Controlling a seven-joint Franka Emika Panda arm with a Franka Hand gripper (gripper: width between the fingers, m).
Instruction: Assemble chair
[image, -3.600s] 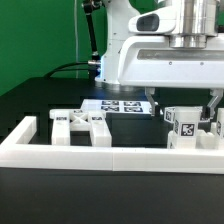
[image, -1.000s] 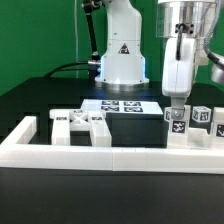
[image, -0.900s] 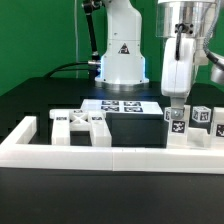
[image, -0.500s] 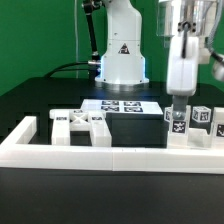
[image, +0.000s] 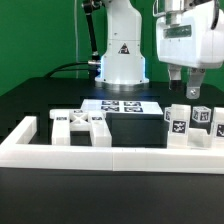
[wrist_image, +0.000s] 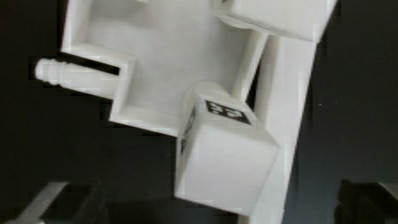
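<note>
The chair is in loose white parts. A group of tagged blocks (image: 189, 124) stands upright at the exterior view's right, behind the border frame. A flat part with a cross-shaped cut-out (image: 81, 124) lies at the left. My gripper (image: 186, 86) hangs open above the right-hand group, clear of it and holding nothing. In the wrist view, a white tagged block (wrist_image: 231, 150) and a larger white part with a round peg (wrist_image: 68, 72) lie below the gripper (wrist_image: 205, 208). Its dark fingertips (wrist_image: 43, 202) stand wide apart on either side of the block.
The long white border frame (image: 110, 152) runs along the front and turns back at the left corner (image: 27, 128). The marker board (image: 120, 105) lies in the middle on the black table. The robot's base (image: 122, 55) stands behind it.
The gripper was open above the tagged block at the right. It has risen above the group. The block has been turned; the parts at the left stay in place.
</note>
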